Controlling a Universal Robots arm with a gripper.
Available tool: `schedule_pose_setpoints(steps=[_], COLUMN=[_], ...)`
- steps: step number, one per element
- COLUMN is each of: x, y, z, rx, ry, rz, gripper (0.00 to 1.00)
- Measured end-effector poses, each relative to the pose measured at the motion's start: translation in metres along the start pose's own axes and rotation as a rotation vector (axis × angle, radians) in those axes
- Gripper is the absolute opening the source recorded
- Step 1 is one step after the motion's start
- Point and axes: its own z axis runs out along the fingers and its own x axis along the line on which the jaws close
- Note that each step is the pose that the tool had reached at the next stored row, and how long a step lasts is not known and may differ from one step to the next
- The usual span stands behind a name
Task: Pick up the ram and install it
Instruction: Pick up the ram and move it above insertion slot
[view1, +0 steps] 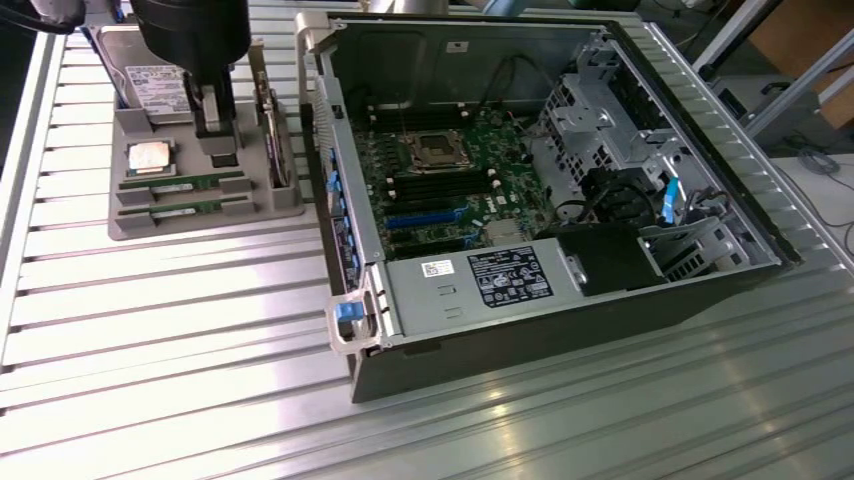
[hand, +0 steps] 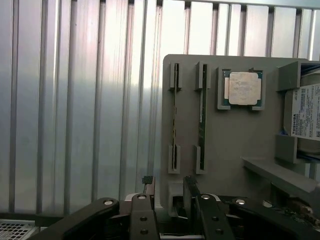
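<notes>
Tray (hand: 235, 135): grey matt plastic. Table (view1: 174, 300) under tray: ribbed glossy metal. Processor (hand: 244, 88) in tray: dull metal lid. Ram sticks (hand: 202, 125): green board.

The table (view1: 200, 330) is a ribbed aluminium surface (slotted across its whole width). Two items rest directly on it: a grey tray (view1: 187, 228) at the exterior view's left, and an open computer case (view1: 561, 335) just beside the tray.
</notes>
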Motion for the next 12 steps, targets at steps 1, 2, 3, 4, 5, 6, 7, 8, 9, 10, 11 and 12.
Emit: schedule_pose_setpoints(steps=[1, 2, 3, 4, 5, 6, 7, 8, 9, 10, 11, 12], x=[0.0000, 0.0001, 0.0001, 0.0002, 0.0002, 0.0002, 0.0002, 0.0003, 0.0003, 0.0003, 0.0003, 0.0004], y=[0.0000, 0.0000, 0.0000, -0.0001, -0.0001, -0.0001, -0.0001, -0.0001, -0.0001, -0.0001, -0.0002, -0.0002], z=[0.0007, 0.0013, 0.0021, 0.0026, 0.0030, 0.0033, 0.0039, 0.0042, 0.0045, 0.0050, 0.0054, 0.0061], rx=[-0.0001, 0.0000, 0.0000, 0.0000, 0.0000, -0.0001, 0.0000, 0.0000, 0.0001, 0.0000, 0.0000, 0.0000], ry=[0.0000, 0.0000, 0.0000, 0.0000, 0.0000, 0.0000, 0.0000, 0.0000, 0.0000, 0.0000, 0.0000, 0.0000], rz=[0.000, 0.000, 0.000, 0.000, 0.000, 0.000, 0.000, 0.000, 0.000, 0.000, 0.000, 0.000], gripper=[0.36, 0.36, 0.36, 0.36, 0.36, 0.36, 0.36, 0.36, 0.36, 0.36, 0.36, 0.36])
